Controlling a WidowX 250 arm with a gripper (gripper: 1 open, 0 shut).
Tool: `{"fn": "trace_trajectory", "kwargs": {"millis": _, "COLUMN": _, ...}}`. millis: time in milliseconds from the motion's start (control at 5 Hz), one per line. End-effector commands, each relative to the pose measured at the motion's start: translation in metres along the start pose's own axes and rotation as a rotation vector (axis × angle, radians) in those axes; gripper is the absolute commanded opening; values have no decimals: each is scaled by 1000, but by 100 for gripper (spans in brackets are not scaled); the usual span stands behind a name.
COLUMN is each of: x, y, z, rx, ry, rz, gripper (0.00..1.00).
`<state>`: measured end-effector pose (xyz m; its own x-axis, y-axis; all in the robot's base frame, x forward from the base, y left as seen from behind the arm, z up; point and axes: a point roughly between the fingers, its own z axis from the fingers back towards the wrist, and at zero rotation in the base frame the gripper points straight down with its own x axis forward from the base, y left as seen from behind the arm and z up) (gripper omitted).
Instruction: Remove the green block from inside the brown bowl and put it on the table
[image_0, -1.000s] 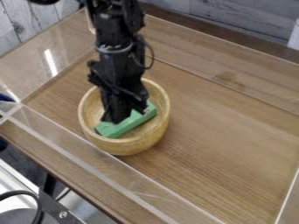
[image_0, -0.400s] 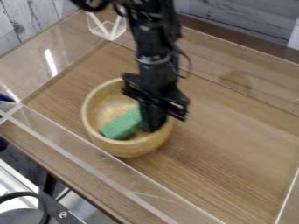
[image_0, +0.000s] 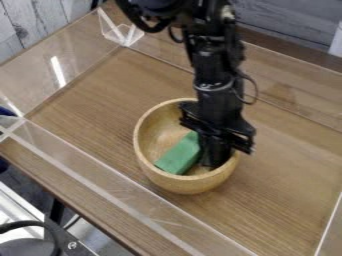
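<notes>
The green block lies inside the brown bowl, leaning against the inner wall on the side nearest the camera and toward the arm. Its long axis runs from about seven o'clock to one o'clock in the picture, the lower end pointing down toward the bowl's near rim and the upper end tucked in under the fingers. It is tilted, not flat on the bowl's floor (the upper end sits higher against the wall).

The gripper comes down nearly straight from above at the bowl's three o'clock side, its dark fingers reaching over the rim and into the bowl. The jaws are drawn fully together, and they meet at the block's upper right end; whether they truly pinch the block or only press beside it, the picture does not make plain, since the fingers hide that end.

The bowl stands upright on the table, a little toward five o'clock of the tabletop's middle, with bare wood grain all round it. Its tan floor shows at the nine o'clock side of the block.

Low clear acrylic walls edge the tabletop; the nearest runs just past the bowl's seven o'clock side, apart from it.
</notes>
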<state>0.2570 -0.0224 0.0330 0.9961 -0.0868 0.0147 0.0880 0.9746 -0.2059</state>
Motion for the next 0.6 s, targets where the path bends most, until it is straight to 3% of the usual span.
{"fn": "trace_trajectory", "kwargs": {"millis": 0, "x": 9, "y": 8, "z": 15, "rx": 28, "ry": -49, "rz": -36, "gripper": 0}}
{"fn": "trace_trajectory", "kwargs": {"millis": 400, "x": 11, "y": 12, "z": 18, "rx": 53, "ry": -33, "rz": -67, "gripper": 0}}
